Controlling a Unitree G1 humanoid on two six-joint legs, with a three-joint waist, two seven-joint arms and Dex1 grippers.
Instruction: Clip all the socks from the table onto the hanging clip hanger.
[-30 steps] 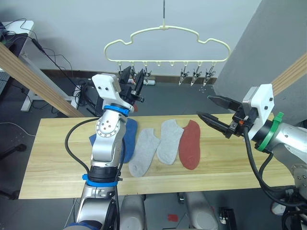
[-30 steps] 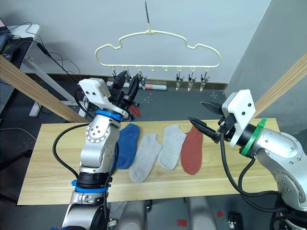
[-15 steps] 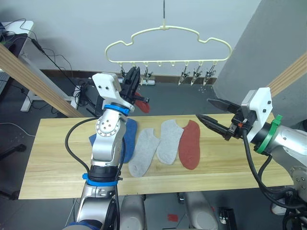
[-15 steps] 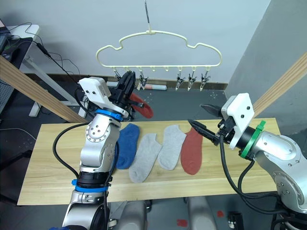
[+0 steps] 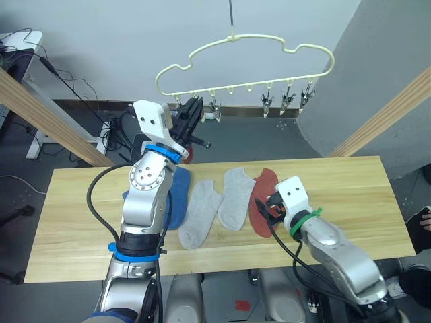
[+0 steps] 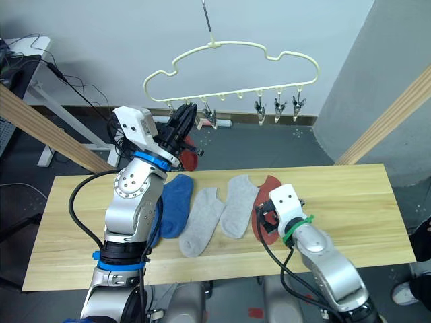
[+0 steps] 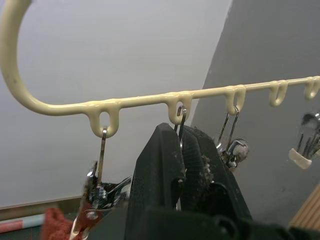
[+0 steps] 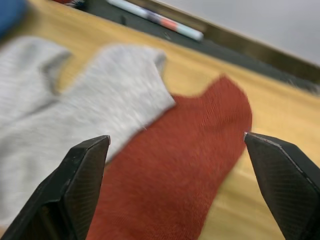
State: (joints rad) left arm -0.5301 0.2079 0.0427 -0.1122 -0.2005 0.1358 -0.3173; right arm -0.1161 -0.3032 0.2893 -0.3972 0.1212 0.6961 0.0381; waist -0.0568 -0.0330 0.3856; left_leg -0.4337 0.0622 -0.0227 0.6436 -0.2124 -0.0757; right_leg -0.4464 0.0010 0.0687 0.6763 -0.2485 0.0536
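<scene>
From the head camera, a long pale wooden table (image 5: 350, 202) runs across the scene. Five socks lie on it in a row near its middle: two blue socks (image 5: 179, 195) partly hidden behind the left arm, then two light grey socks (image 5: 199, 217) (image 5: 233, 207) side by side, then a rust red sock (image 5: 260, 199) at the right end. Above and behind the table a pale yellow wire hanger (image 5: 242, 59) with a wavy outline hangs from a thin rod, tilted so its right end is higher. Small metal clips (image 5: 287, 101) dangle from its lower bar. The left gripper (image 5: 192, 116) is raised to the left part of that bar, its two black fingers pressed together. Another red sock (image 6: 189, 160) hangs just below it. The right gripper (image 5: 271, 206) is low over the table, right at the red sock lying there.

In the left wrist camera, the hanger bar (image 7: 200, 93) crosses the wall. The left gripper's fingers (image 7: 165, 165) are closed together around the thin wire of the second clip, just under its loop. The first clip (image 7: 97, 192) hangs beside them, and a scrap of red fabric (image 7: 52, 222) shows below it.

In the right wrist camera, the right gripper's fingertips (image 8: 87, 170) are spread wide apart over the red sock (image 8: 185, 155), which is overlapped by the cuff corner of a grey sock (image 8: 110, 90) on the wood.
</scene>
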